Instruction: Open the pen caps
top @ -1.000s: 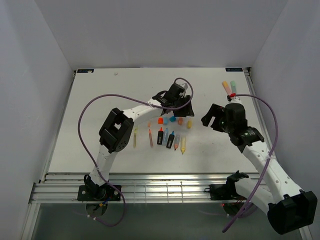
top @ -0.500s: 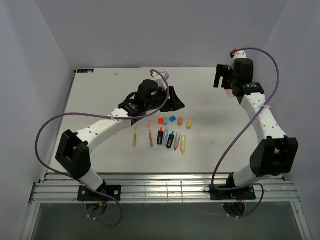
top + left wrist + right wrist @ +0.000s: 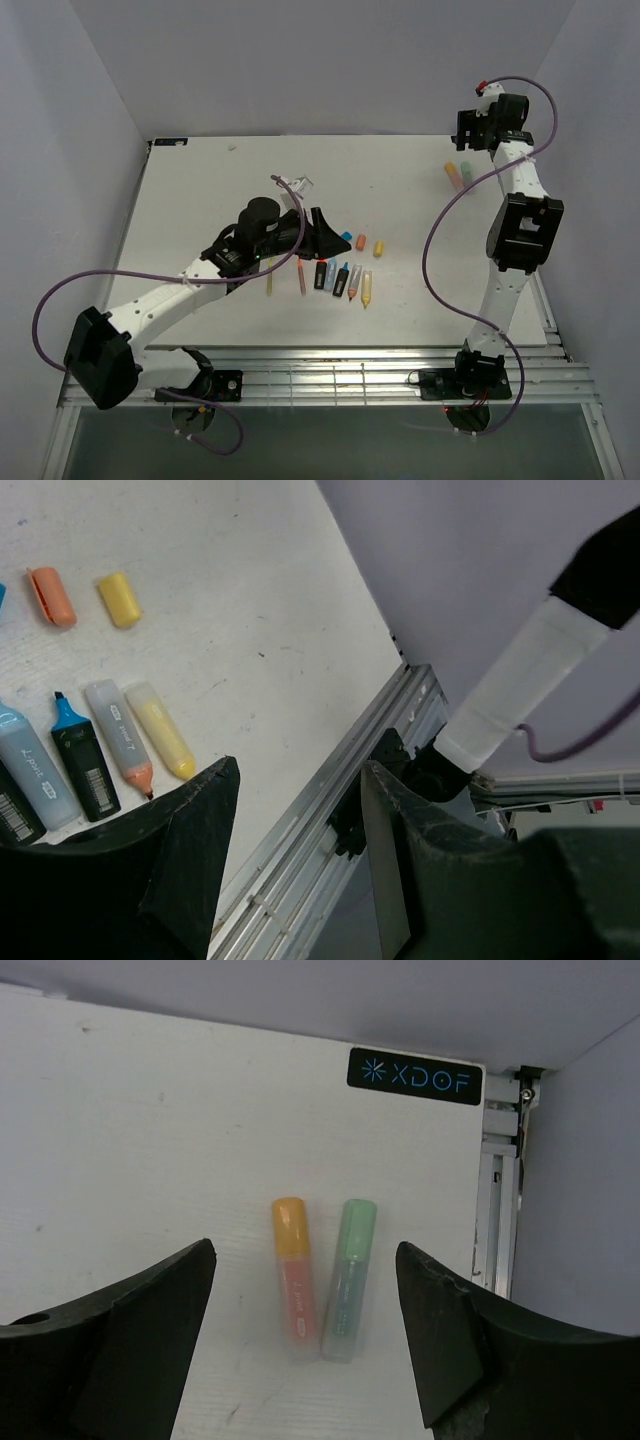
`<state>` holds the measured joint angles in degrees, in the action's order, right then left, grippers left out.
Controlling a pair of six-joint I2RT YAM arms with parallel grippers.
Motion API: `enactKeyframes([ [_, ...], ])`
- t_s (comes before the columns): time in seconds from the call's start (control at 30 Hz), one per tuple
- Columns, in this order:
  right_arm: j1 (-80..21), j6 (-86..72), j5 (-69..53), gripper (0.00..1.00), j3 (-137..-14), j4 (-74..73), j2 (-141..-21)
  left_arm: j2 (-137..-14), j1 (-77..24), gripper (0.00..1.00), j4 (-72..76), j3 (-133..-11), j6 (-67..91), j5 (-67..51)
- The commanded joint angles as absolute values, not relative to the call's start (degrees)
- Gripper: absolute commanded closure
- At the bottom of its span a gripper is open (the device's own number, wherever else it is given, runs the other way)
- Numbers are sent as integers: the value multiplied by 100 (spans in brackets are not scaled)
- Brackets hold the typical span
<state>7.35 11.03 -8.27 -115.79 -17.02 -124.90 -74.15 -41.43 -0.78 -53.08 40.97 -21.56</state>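
Three loose pen caps lie mid-table: blue (image 3: 346, 238), orange (image 3: 362, 242) and yellow (image 3: 379, 248). The left wrist view shows the orange cap (image 3: 50, 595) and the yellow cap (image 3: 119, 599). Below them is a row of uncapped pens (image 3: 342, 279). My left gripper (image 3: 330, 238) is open and empty, just left of the caps (image 3: 298, 765). Two capped pens lie at the back right, one with an orange cap (image 3: 291, 1225) and one with a green cap (image 3: 357, 1228). My right gripper (image 3: 305, 1250) is open and empty, high above them (image 3: 466, 140).
The table's right rail (image 3: 497, 1210) runs just beside the green-capped pen. The near rail (image 3: 330, 810) shows between the left fingers. The right arm's base (image 3: 470, 375) stands at the near edge. Purple cables loop over both arms.
My right gripper has swung from mid-table up to the back right, above the two capped pens. My left gripper has drawn back toward the near left and now hides the red-orange cap.
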Motion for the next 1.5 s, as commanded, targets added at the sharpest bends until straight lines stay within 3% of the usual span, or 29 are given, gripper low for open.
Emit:
enactKeyframes([
  [0.0, 721, 1879, -1283, 22, -11997, -1767, -12770, -6647, -4140, 38, 193, -5133, 4139, -2232],
  [0.23, 844, 2118, -1598, 27, -11821, -1538, -13227, -6276, -4140, 37, -132, -5028, 4069, -2215],
  [0.5, 861, 2030, -1872, 40, -11444, -1380, -13553, -6354, -4140, 37, 167, -4720, 4166, -2320],
  [1.47, 958, 2390, -1547, 43, -10688, -1274, -13711, -6530, -4140, 37, 501, -4333, 4298, -2461],
])
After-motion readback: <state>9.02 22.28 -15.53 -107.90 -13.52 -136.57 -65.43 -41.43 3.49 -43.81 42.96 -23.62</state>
